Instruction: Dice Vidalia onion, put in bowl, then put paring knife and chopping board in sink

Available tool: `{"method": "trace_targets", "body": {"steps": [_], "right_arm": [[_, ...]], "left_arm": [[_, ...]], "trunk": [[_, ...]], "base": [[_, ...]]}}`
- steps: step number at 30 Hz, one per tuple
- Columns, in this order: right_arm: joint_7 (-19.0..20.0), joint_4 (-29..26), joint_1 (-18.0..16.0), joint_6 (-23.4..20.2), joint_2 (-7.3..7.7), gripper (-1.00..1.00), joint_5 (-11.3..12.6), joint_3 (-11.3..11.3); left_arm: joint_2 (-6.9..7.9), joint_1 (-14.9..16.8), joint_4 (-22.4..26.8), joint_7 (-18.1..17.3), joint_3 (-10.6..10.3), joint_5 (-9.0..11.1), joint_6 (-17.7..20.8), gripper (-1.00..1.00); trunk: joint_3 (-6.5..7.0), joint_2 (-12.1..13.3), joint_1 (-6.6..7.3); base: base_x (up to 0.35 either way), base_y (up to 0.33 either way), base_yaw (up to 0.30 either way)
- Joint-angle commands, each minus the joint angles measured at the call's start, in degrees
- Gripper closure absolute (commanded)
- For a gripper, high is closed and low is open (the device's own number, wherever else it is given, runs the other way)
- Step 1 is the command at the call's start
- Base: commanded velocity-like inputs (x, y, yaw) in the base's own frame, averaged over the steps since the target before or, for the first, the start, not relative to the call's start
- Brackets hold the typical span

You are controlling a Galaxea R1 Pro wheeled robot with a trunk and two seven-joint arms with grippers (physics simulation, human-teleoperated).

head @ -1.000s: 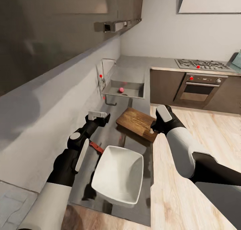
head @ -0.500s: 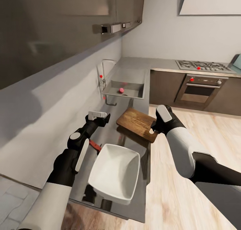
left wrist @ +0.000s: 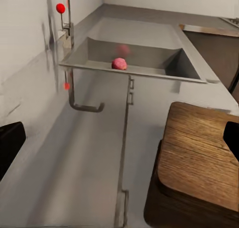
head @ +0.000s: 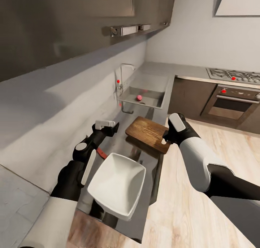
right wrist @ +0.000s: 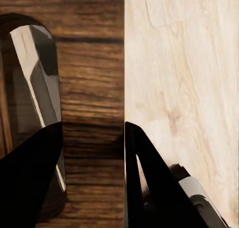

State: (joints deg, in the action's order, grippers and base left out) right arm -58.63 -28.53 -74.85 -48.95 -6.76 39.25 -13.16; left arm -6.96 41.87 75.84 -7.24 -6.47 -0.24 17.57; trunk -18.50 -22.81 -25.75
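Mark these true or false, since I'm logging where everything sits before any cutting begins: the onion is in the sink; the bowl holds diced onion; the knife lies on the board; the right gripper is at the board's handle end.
1. The onion is in the sink. True.
2. The bowl holds diced onion. False: it is empty.
3. The paring knife lies on the chopping board. False: it lies on the countertop, beside the bowl.
4. The right gripper is at the board's handle end. True.
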Motion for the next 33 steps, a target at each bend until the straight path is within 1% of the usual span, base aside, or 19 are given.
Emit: {"method": "trace_targets", "body": {"steps": [1, 16, 33], "right_arm": [[-0.5, -0.1, 0.0, 0.0, -0.01, 1.0, 0.6, -0.2], [-0.5, -0.1, 0.0, 0.0, -0.01, 1.0, 0.6, -0.2], [-0.5, -0.1, 0.0, 0.0, -0.01, 1.0, 0.6, -0.2]], "left_arm": [[-0.06, 0.1, 0.1, -0.2, 0.1, 0.0, 0.4, -1.0], [-0.07, 0.1, 0.0, -0.2, -0.4, 0.0, 0.4, -1.0], [-0.08, 0.1, 0.0, -0.2, -0.4, 0.0, 0.4, -1.0]], "trunk": [[-0.1, -0.1, -0.03], [-0.1, -0.1, -0.03], [-0.1, -0.1, -0.03]], "base": [[0.0, -0.312, 0.283], [0.0, -0.314, 0.283], [0.0, -0.315, 0.283]]}}
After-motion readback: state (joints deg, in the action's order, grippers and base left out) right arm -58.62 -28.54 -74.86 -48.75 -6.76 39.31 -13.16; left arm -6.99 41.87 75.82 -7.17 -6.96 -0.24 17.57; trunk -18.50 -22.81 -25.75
